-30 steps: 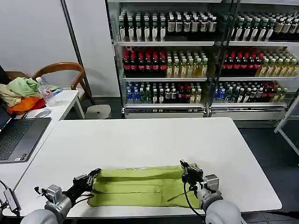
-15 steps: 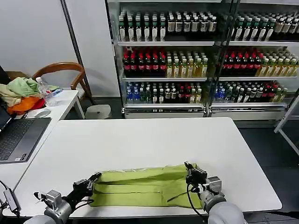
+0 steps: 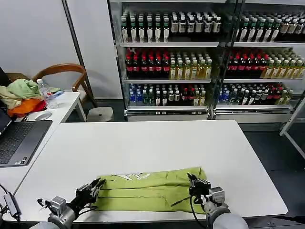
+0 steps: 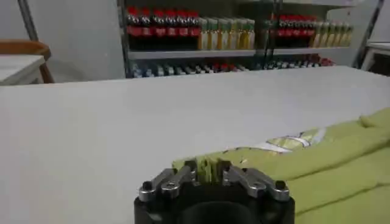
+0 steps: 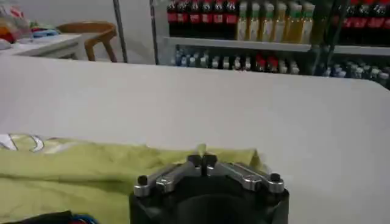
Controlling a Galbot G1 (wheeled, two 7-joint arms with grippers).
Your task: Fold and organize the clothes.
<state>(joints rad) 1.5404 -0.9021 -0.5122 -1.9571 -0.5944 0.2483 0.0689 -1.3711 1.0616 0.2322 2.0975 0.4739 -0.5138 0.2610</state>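
Observation:
The clothes are one lime-green T-shirt (image 3: pixel 147 193), folded into a long strip along the near part of the white table (image 3: pixel 157 143). A small pale print (image 3: pixel 129 176) shows on its far edge. My left gripper (image 3: pixel 96 185) is at the strip's left end, shut with green cloth pinched between its fingers (image 4: pixel 190 172). My right gripper (image 3: pixel 192 180) is at the right end, its fingertips pressed together on a thin fold of the T-shirt (image 5: pixel 73 173). The left wrist view has the T-shirt (image 4: pixel 341 164) running away to one side, with the print (image 4: pixel 286 143) on it.
A side table at the left carries a laptop (image 3: pixel 19 140), a water bottle (image 3: pixel 44 89) and a heap of pale-green, beige and orange garments (image 3: pixel 21 95). A wooden chair (image 3: pixel 62 76) stands behind it. Glass-fronted drink shelves (image 3: pixel 200 62) line the back wall.
Both grippers have drawn back toward the table's near edge with the T-shirt's far corners in them. The far edge has turned over and the pale print has come into sight.

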